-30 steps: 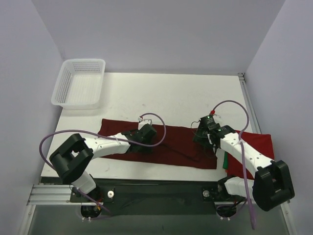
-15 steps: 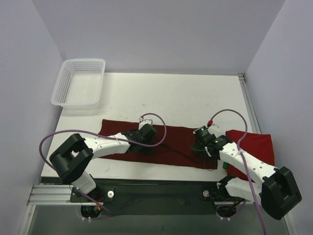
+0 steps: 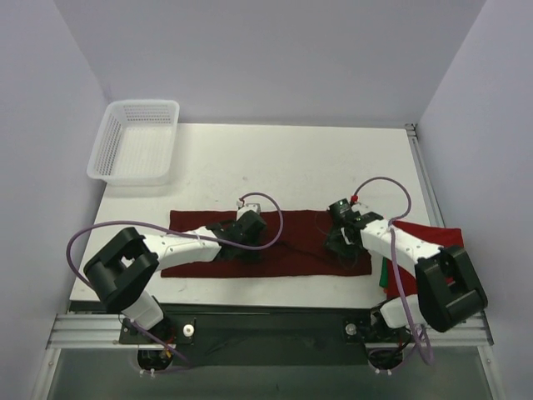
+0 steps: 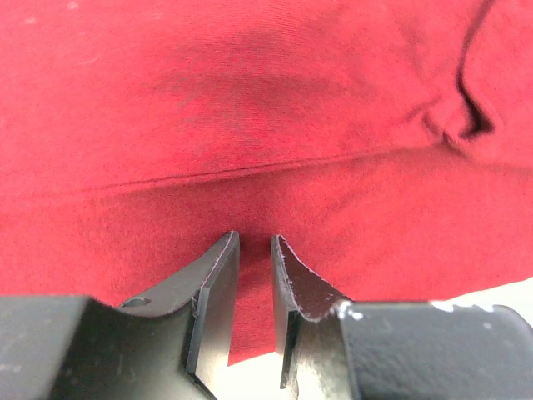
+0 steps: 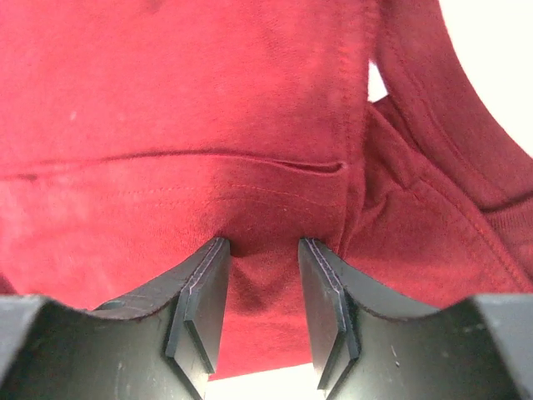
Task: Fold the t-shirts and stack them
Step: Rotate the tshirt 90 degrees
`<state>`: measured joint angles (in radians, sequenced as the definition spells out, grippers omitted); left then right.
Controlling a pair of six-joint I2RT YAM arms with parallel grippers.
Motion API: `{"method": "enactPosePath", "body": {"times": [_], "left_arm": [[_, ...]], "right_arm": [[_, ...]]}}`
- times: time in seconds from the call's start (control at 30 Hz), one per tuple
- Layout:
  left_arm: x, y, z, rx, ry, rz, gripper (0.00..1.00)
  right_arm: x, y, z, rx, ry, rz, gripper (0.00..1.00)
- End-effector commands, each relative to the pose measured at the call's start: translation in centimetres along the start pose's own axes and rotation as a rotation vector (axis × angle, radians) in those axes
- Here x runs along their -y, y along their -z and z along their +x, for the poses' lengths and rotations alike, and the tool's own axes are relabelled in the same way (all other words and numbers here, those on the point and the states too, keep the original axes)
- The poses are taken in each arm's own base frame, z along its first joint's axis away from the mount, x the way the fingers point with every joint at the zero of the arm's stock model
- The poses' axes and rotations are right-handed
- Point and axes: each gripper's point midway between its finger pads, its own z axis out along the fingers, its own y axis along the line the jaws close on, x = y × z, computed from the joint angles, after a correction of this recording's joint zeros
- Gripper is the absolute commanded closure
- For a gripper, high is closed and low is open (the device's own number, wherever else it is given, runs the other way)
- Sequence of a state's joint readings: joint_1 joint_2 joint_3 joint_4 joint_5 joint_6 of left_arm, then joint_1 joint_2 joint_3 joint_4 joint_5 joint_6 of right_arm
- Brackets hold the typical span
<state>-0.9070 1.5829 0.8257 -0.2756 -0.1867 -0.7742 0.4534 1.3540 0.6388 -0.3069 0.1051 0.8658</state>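
The dark maroon t-shirt (image 3: 300, 254) lies by the table's (image 3: 291, 167) near edge, its long axis running left to right. Open tabletop lies beyond its far edge and the red t-shirt (image 3: 433, 237) at its right end. The left claw's jaws stand a little apart over its near hem. The right claw's (image 5: 262, 242) jaws stand apart astride the hem, and I cannot tell whether they grip it.

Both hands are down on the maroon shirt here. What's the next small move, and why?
Probably close the right hand fully on the dark maroon t-shirt: its fingers stand apart with the hem edge bunched between them, while the left hand's fingers stand a little apart at the same edge. Both need a firm pinch before lifting for a fold.
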Motion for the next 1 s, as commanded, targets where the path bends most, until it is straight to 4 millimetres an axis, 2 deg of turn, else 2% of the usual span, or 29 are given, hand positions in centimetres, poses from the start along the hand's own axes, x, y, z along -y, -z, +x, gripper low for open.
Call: {"method": "enactPosePath", "body": {"times": [0.0, 0.07, 0.13, 0.17, 0.2, 0.23, 0.27, 0.3, 0.33, 0.37, 0.43, 0.47, 0.57, 0.6, 0.67, 0.7, 0.77, 0.8, 0.9, 0.93, 0.97], "left_arm": [[0.9, -0.4, 2.8, -0.11, 0.06, 0.06, 0.67], [2.0, -0.5, 2.5, -0.106, 0.121, 0.093, 0.67], [3.8, -0.8, 1.7, -0.093, 0.199, 0.153, 0.67], [5.3, -0.9, 0.8, -0.067, 0.225, 0.202, 0.67], [5.7, -1.5, 0.8, -0.073, 0.244, 0.206, 0.67], [7.6, -1.4, -0.7, -0.054, 0.275, 0.245, 0.67], [8.8, -1.6, -1.5, -0.044, 0.282, 0.268, 0.67], [9.5, -2.5, -1.3, -0.075, 0.281, 0.271, 0.67], [10.6, -2.4, -2.0, -0.074, 0.282, 0.289, 0.67], [12.5, -1.9, -3.8, -0.06, 0.28, 0.331, 0.67], [13.5, -1.9, -5.1, -0.051, 0.251, 0.335, 0.67], [13.9, -1.1, -6.6, -0.027, 0.229, 0.335, 0.67], [13.1, 0.4, -8.5, 0.025, 0.198, 0.328, 0.63], [12.3, 1.3, -8.8, 0.039, 0.183, 0.316, 0.62], [10.1, 1.9, -9.6, 0.069, 0.147, 0.262, 0.61], [8.6, 2.6, -9.3, 0.081, 0.129, 0.219, 0.61], [5.6, 2.9, -9.2, 0.103, 0.101, 0.128, 0.6], [4.2, 3.1, -8.3, 0.095, 0.087, 0.108, 0.6], [1.1, 3.8, -7.6, 0.097, 0.089, 0.062, 0.6], [-0.2, 3.5, -6.4, 0.082, 0.082, 0.03, 0.6], [-1.3, 3.6, -6.2, 0.087, 0.082, -0.003, 0.6]], "right_arm": [[-1.3, -1.0, -2.0, -0.027, 0.03, -0.009, 0.61], [-2.4, -1.0, -3.6, -0.029, 0.054, -0.027, 0.61], [-4.7, -1.1, -6.4, -0.018, 0.075, -0.032, 0.6], [-5.1, -1.2, -6.9, -0.033, 0.116, -0.023, 0.6], [-5.5, -2.3, -6.9, -0.075, 0.145, -0.004, 0.59], [-8.2, -1.6, -9.9, -0.021, 0.15, -0.052, 0.58], [-8.3, -3.2, -9.7, -0.066, 0.206, -0.018, 0.58], [-9.4, -3.5, -10.9, -0.053, 0.229, -0.026, 0.58], [-9.9, -4.1, -11.9, -0.053, 0.248, -0.011, 0.57], [-11.5, -4.6, -13.7, -0.047, 0.27, -0.002, 0.57], [-12.2, -4.9, -15.2, -0.034, 0.314, 0.02, 0.54], [-12.9, -4.3, -16.5, -0.019, 0.323, 0.021, 0.51], [-13.1, -2.7, -17.9, 0.023, 0.321, 0.022, 0.45], [-13.1, -1.6, -18.5, 0.051, 0.313, 0.012, 0.43], [-12.4, -0.5, -19.1, 0.084, 0.305, 0.04, 0.42], [-11.9, 0.5, -19.4, 0.105, 0.297, 0.044, 0.41], [-11.2, 1.8, -19.5, 0.124, 0.274, 0.046, 0.4], [-10.6, 1.5, -18.9, 0.108, 0.272, 0.057, 0.39], [-9.2, 1.4, -18.2, 0.096, 0.246, 0.077, 0.39], [-8.3, 0.7, -17.3, 0.072, 0.241, 0.096, 0.4], [-8.1, 0.5, -17.0, 0.07, 0.226, 0.093, 0.4]]}}
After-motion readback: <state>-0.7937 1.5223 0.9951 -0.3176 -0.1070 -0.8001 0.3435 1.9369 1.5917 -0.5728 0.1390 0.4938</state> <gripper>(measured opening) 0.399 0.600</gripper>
